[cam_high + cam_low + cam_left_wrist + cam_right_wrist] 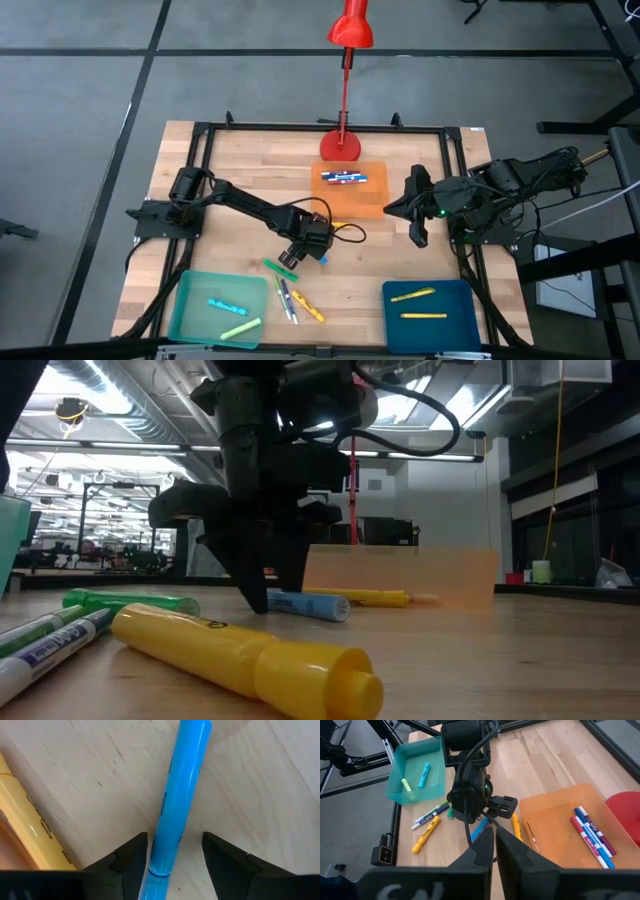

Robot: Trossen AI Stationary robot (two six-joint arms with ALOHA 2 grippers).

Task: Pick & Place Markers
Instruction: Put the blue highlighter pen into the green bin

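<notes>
A blue marker lies flat on the wooden table, near its middle. My left gripper points down over it, open, one finger on each side of the marker's near end; in the low view its fingertips reach down to the tabletop. Loose markers lie close by: a green one, white-bodied ones, a yellow-orange one and a yellow one beside the orange tray. My right gripper is shut on nothing and hangs high at the table's right side. My left gripper comes at the blue marker from above with its fingers across it. One finger stands right against the marker's side; whether it touches, I cannot tell. The other finger stands clear of it. The marker lies on the table.
The orange tray holds several red and blue markers. A teal tray at the near left holds a blue and a green marker. A blue tray at the near right holds two yellow ones. A red lamp stand rises at the far side.
</notes>
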